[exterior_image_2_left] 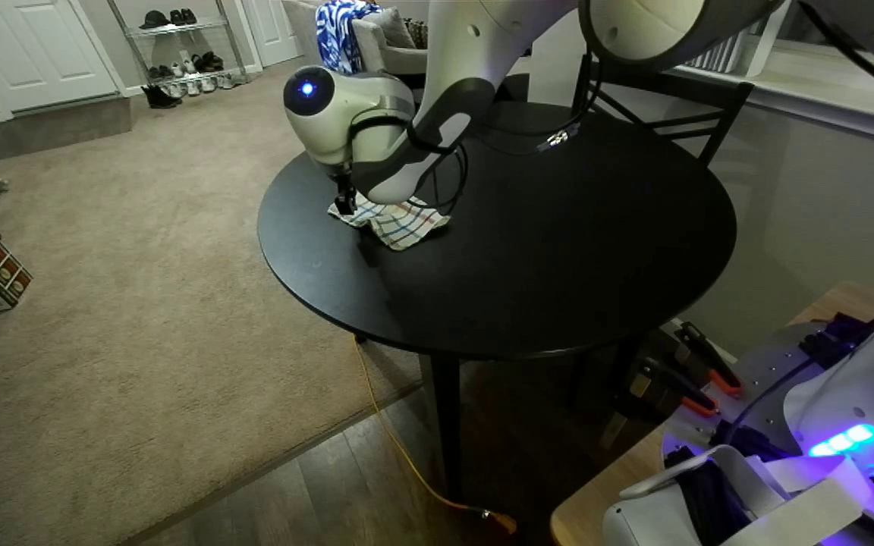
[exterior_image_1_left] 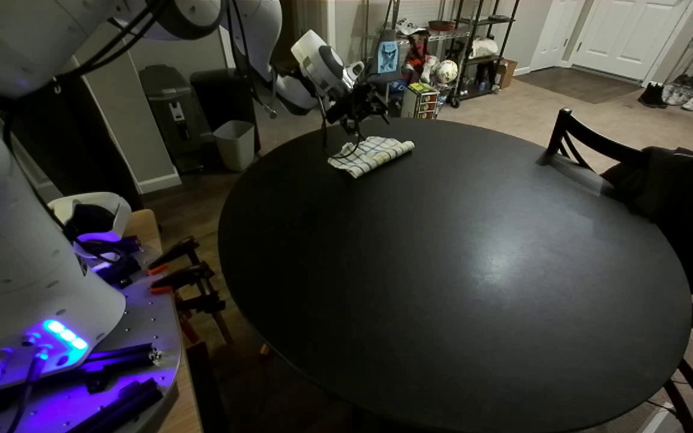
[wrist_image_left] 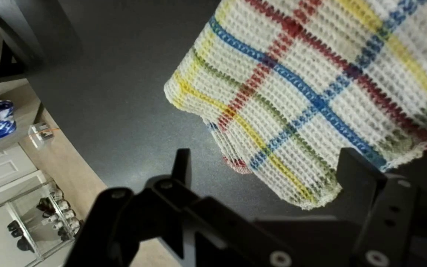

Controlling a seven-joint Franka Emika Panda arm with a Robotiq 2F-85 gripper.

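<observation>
A folded cloth (exterior_image_1_left: 373, 155), white with blue, yellow, red and green stripes, lies near the edge of the round black table (exterior_image_1_left: 443, 270). In the wrist view the cloth (wrist_image_left: 302, 81) fills the upper right, with a rounded folded corner pointing down between the jaws. My gripper (wrist_image_left: 267, 159) stands wide open, holding nothing. Its right finger (wrist_image_left: 358, 178) overlaps the cloth's edge in that view; whether they touch I cannot tell. In an exterior view the gripper (exterior_image_1_left: 370, 114) hangs over the cloth's far side. Elsewhere the arm hides part of the cloth (exterior_image_2_left: 399, 227).
A black chair (exterior_image_1_left: 599, 141) draped with dark clothing stands against the table, and another chair (exterior_image_2_left: 680, 114) is by the wall. Clamps (exterior_image_1_left: 184, 276) jut from the robot's stand toward the table. A loose cable (exterior_image_2_left: 460, 182) hangs from the arm beside the cloth.
</observation>
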